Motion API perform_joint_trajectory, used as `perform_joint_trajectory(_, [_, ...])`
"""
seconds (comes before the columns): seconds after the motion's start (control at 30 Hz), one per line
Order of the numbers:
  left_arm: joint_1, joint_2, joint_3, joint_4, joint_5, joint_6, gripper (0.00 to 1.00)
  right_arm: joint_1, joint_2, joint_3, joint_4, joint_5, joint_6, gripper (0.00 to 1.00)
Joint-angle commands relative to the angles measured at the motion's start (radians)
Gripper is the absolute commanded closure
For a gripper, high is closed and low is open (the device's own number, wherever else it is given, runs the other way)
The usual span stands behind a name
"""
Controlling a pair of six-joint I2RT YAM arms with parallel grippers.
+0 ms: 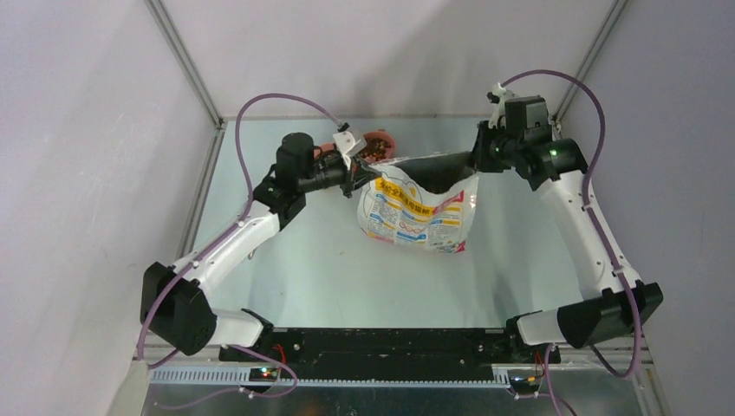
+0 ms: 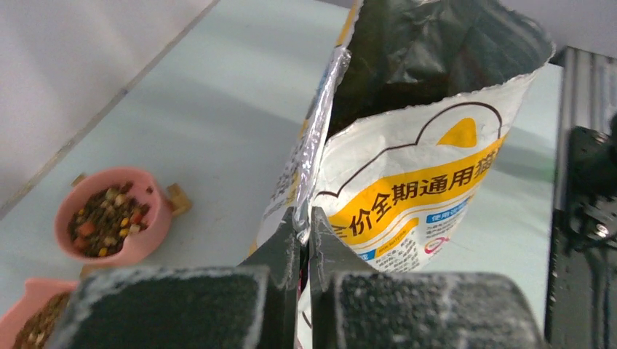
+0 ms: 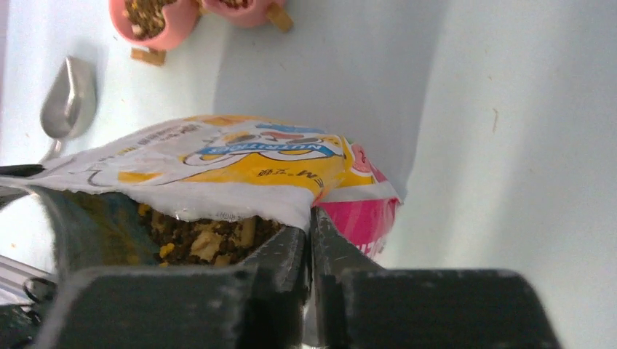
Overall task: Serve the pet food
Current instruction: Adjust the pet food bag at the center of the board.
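The likeliest failure is a slipped grip. Each tool pinches only a thin strip of foil rim, and the cat-food bag (image 1: 416,212) looks to hang between them with its mouth stretched wide. If one side lets go, the bag would probably flop toward the other and spill kibble across the worktop (image 1: 303,260) rather than into a dish. Pulling the two arms further apart could also tear the side seam. A hasty tilt toward 12 o'clock might dump far more than the pink bowls (image 1: 379,143) can take (both already show food in the left wrist view).

The left tool (image 2: 304,218) is clenched on the bag's rim at the bag's 10 o'clock corner, its jaws pressed flat against the crinkled foil edge. The right tool (image 3: 311,218) is likewise clamped on the opposite rim, at the bag's 2 o'clock.

The pet food (image 3: 211,236) lies inside the bag just below the open lip — brown and yellowish pellets. The metal scoop (image 3: 69,98) lies on the worktop, apart from both tools.
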Motion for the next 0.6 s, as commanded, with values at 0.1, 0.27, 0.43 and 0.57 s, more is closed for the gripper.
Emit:
perform_joint_trajectory(0.1, [0.065, 0.011, -0.044, 0.570, -0.208, -0.286, 1.00, -0.062, -0.045, 0.031, 0.201, 0.018, -0.013, 0.34])
perform_joint_trajectory(0.27, [0.066, 0.063, -0.020, 0.561, -0.211, -0.281, 1.00, -0.064, -0.130, -0.052, 0.278, -0.064, -0.032, 0.10])
perform_joint_trajectory(0.43, [0.084, 0.082, 0.011, 0.481, -0.189, -0.254, 1.00, -0.077, -0.180, -0.154, 0.372, -0.241, -0.089, 0.06])
perform_joint_trajectory(0.57, [0.132, 0.084, 0.008, 0.476, -0.122, -0.251, 1.00, -0.094, -0.185, -0.216, 0.398, -0.359, -0.160, 0.07])
